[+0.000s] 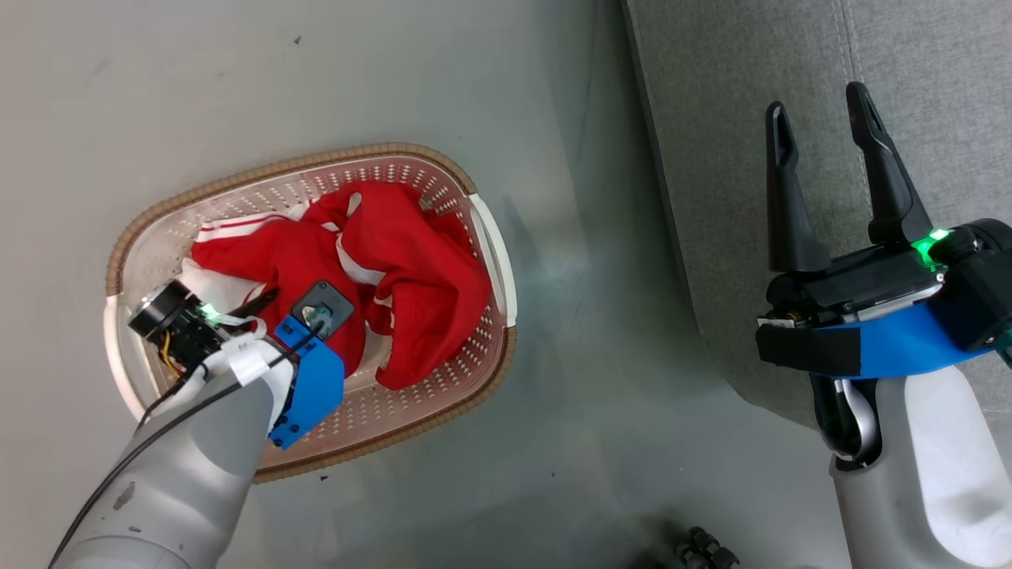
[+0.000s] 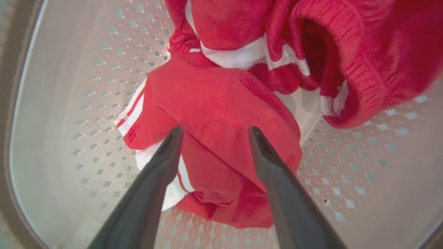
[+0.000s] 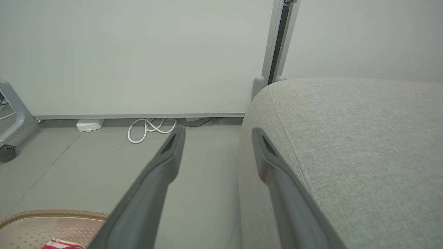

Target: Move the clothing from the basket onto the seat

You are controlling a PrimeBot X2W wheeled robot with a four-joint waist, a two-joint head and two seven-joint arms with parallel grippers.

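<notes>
The basket [image 1: 316,162] stands on the grey floor, left of the seat [image 1: 711,118]. Red clothing [image 1: 395,261] with white stripes lies bunched inside it. My left arm reaches down into the basket. In the left wrist view my left gripper [image 2: 214,131] is open, its two fingers straddling a fold of the clothing [image 2: 214,97] close above the perforated basket [image 2: 52,103] bottom; whether they touch the fabric I cannot tell. My right gripper [image 1: 818,101] hangs open and empty over the seat's near edge. The right wrist view shows that gripper [image 3: 218,130] beside the seat [image 3: 346,138], with the basket [image 3: 52,221] rim and a bit of clothing [image 3: 62,243] low left.
A strip of bare floor [image 1: 601,332] separates basket and seat. By the white wall lie a coiled white cable [image 3: 148,128] and a small white box [image 3: 90,124]. A wheeled grey frame leg [image 3: 8,152] stands at far left. A dark object [image 1: 704,549] sits near my base.
</notes>
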